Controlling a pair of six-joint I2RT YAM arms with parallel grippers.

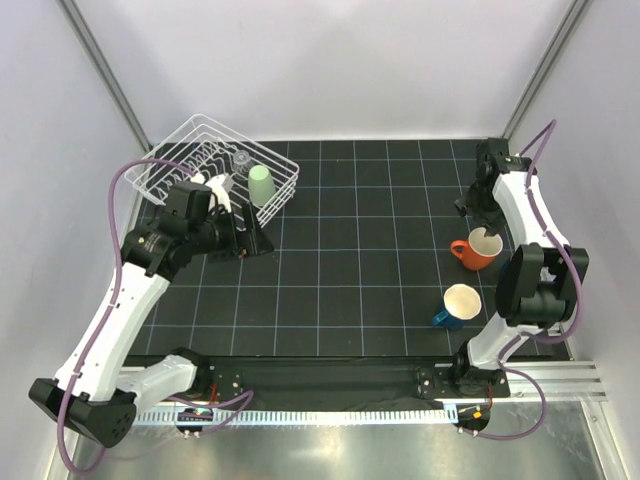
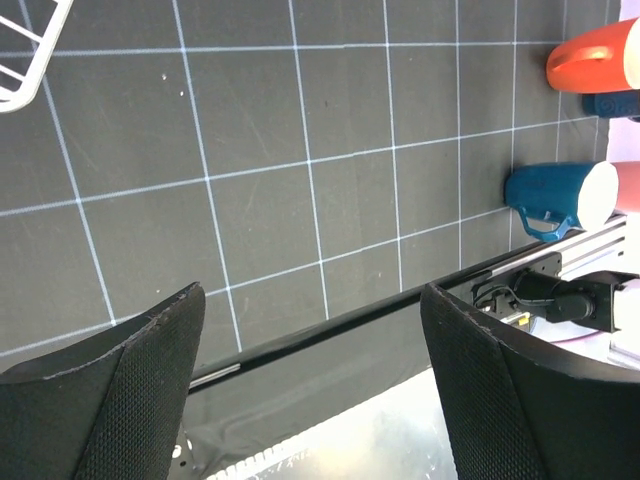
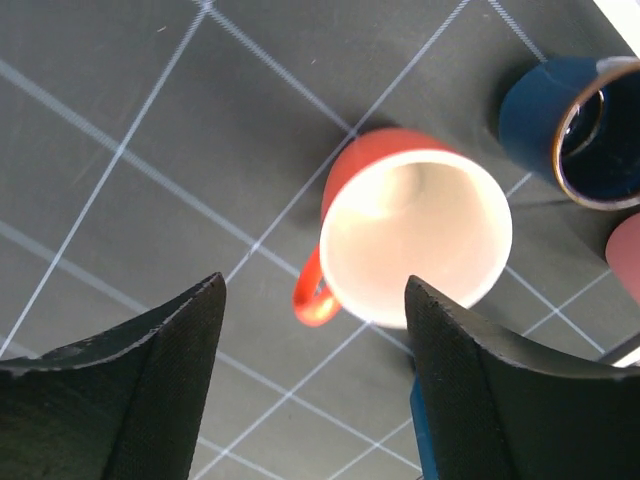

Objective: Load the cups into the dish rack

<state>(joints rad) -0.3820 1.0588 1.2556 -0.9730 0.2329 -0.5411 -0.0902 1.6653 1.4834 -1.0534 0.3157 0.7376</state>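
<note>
Near, at 4 o'clock on the black grid mat: dark blue mug with cream inside, one, upright.

Just beyond, at 3 o'clock: orange cup, one, upright, nothing in it. The right gripper hangs above it with jaws wide apart, and we see nothing in its grasp.

The wrist views add what the overhead view hides behind the right arm: pink cup, one, and second dark blue cup, dark inside, one. Both stand just beside the orange cup.

At 9 o'clock: left gripper, jaws spread wide and empty, over bare mat.

Far, at 10 o'clock: dish rack, one. Only the overhead view shows its contents, which are two: pale green cup and clear glass.

We count six cups, four of them on the mat.
</note>
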